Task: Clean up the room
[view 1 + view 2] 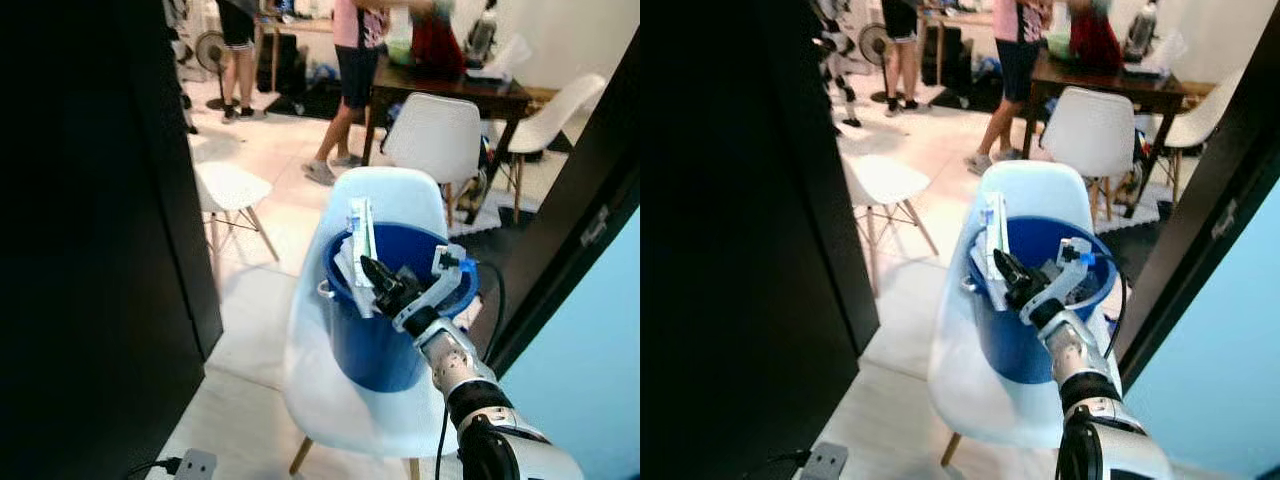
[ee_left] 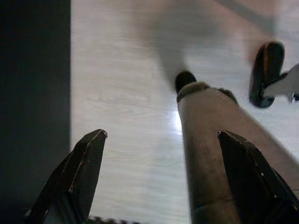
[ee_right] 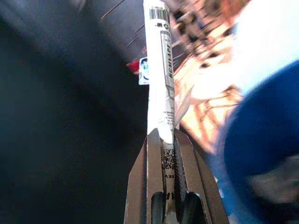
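A blue bucket (image 1: 400, 340) stands on the seat of a white chair (image 1: 330, 390) before me. My right gripper (image 1: 372, 277) is at the bucket's near-left rim, shut on a flat white printed packet (image 1: 360, 232) that stands upright over the rim. In the right wrist view the packet (image 3: 161, 79) is pinched between the two black fingers (image 3: 187, 172). My left gripper (image 2: 163, 177) hangs low over pale wooden floor, fingers apart with nothing between them.
A black wall (image 1: 90, 220) closes off my left and a dark door frame (image 1: 580, 220) slants on the right. Beyond are more white chairs (image 1: 435, 135), a dark table (image 1: 450, 85) and people standing. A brown leg-like post (image 2: 210, 154) shows by the left gripper.
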